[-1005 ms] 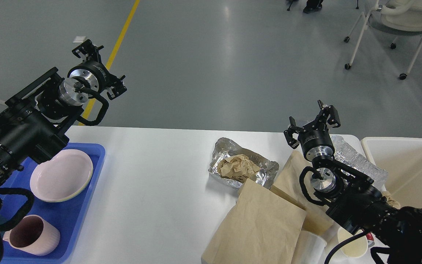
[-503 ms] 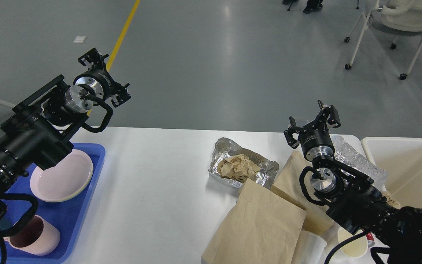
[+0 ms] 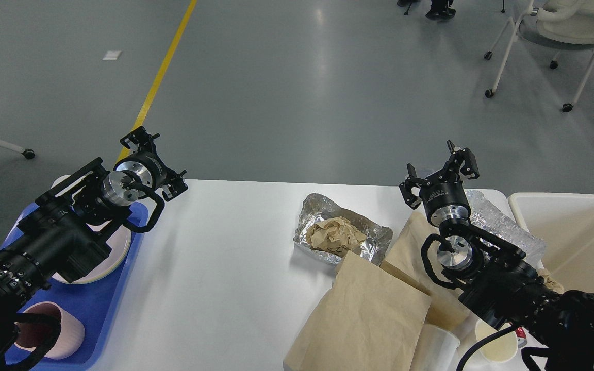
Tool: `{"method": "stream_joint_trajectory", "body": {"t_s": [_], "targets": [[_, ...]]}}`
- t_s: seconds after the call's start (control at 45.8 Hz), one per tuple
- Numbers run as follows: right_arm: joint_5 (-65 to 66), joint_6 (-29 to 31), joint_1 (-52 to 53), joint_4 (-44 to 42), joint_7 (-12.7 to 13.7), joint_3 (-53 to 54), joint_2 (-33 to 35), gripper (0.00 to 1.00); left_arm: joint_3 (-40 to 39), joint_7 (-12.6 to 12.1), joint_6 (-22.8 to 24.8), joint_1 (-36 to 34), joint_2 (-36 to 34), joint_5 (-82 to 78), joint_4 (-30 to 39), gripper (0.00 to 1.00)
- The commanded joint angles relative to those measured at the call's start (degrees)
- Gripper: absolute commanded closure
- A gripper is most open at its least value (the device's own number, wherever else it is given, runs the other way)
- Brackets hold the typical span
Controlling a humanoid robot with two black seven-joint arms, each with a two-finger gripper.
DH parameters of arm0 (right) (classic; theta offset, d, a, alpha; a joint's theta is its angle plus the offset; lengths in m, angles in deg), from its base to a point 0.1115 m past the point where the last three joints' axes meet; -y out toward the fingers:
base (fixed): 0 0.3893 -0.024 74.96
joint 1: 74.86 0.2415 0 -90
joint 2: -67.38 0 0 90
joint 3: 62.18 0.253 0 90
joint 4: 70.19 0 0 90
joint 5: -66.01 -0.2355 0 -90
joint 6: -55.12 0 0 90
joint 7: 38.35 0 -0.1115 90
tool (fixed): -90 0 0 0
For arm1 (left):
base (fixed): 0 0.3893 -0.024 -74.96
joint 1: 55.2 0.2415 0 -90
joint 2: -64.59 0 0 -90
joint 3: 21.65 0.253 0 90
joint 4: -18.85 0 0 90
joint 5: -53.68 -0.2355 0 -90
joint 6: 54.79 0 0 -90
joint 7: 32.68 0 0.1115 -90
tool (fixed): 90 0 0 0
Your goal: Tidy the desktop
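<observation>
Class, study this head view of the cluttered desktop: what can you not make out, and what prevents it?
- Paper cups, head view: mostly hidden under the right arm.
- Pink plate, head view: largely covered by the left arm.
- Brown paper bag, head view: cut off by the bottom edge.
- Foil tray, head view: contents hidden by crumpled paper.

Your left gripper [image 3: 159, 161] has dropped a long way over the last second, from high over the floor down to the far edge of the desktop [image 3: 225, 268], just beyond the blue tray [image 3: 101, 309]. Its arm now covers more of the pink plate [image 3: 116, 252] and the top of the pink cup [image 3: 65, 340], with the jaws spread as before
</observation>
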Motion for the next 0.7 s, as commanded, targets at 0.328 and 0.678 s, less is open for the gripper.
{"method": "stream_joint_trajectory", "body": {"t_s": [0.328, 0.678], "targets": [[0.0, 0.0, -0.08, -0.09, 0.0, 0.0, 0.0, 0.0, -12.46, 14.84, 5.8, 7.69, 4.02, -12.12, -1.17, 0.03], [0.0, 0.0, 0.01, -0.09, 0.0, 0.0, 0.0, 0.0, -13.35, 31.02, 18.45, 8.39, 6.48, -11.77, -8.99, 0.03]]}}
